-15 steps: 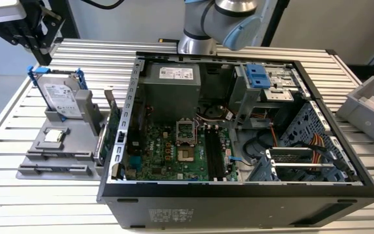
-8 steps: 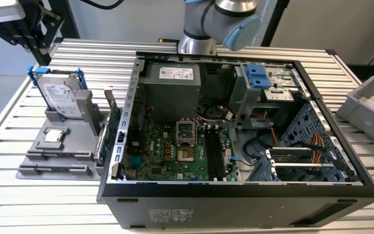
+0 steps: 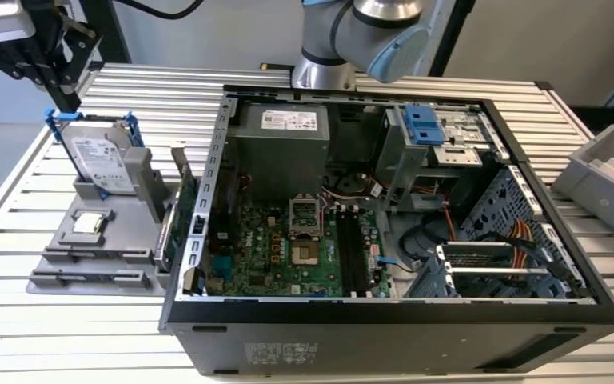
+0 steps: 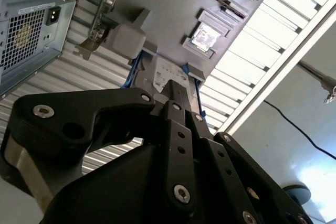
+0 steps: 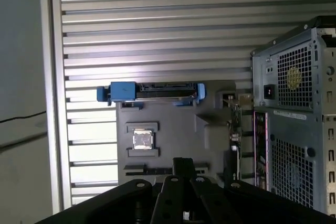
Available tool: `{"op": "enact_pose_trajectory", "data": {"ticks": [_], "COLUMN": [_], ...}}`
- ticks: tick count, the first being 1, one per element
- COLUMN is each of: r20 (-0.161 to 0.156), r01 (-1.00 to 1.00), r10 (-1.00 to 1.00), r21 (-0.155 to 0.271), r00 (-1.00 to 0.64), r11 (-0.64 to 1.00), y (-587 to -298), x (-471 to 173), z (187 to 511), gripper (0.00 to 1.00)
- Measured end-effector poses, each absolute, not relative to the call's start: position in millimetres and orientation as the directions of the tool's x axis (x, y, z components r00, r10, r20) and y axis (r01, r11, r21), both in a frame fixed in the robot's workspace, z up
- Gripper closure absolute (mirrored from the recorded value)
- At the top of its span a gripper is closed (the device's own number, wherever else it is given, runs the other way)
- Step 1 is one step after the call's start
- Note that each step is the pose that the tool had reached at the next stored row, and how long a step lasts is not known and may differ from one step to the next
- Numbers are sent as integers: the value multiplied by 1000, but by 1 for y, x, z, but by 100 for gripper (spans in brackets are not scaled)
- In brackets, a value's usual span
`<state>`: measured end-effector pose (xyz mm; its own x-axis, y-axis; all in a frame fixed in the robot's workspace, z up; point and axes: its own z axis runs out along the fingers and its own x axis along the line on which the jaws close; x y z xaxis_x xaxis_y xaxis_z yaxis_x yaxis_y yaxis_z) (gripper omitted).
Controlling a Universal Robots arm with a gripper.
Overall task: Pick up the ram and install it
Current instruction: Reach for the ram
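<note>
My gripper (image 3: 69,102) hangs at the exterior view's far left, above the silver hard drive (image 3: 105,160) in its blue bracket. Its dark fingers are drawn together at the tips, shut, in both wrist views (image 4: 181,90) (image 5: 184,165). I see nothing between them. The ram is in view. The long slots of the grey parts holder (image 3: 115,216) hold ram sticks. The black motherboard slots (image 3: 355,256) lie inside the open computer case (image 3: 392,320), well to the exterior view's right of the gripper.
The holder (image 5: 173,129) also carries a small square chip (image 5: 142,139) and a green card (image 3: 179,216) standing against the case. A grey bin (image 3: 606,180) sits at the exterior view's right. The slatted metal table (image 3: 73,336) ends close to the holder's left.
</note>
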<state>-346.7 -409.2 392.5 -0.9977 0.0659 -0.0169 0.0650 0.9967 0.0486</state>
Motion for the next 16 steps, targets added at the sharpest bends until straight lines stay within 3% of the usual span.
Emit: {"op": "enact_pose_trajectory", "data": {"ticks": [16], "r20": [-17], "r01": [65], "r10": [66], "r21": [49], "r00": [-998], "r11": [997], "y": [-431], "x": [-353], "z": [393], "gripper": [100]}}
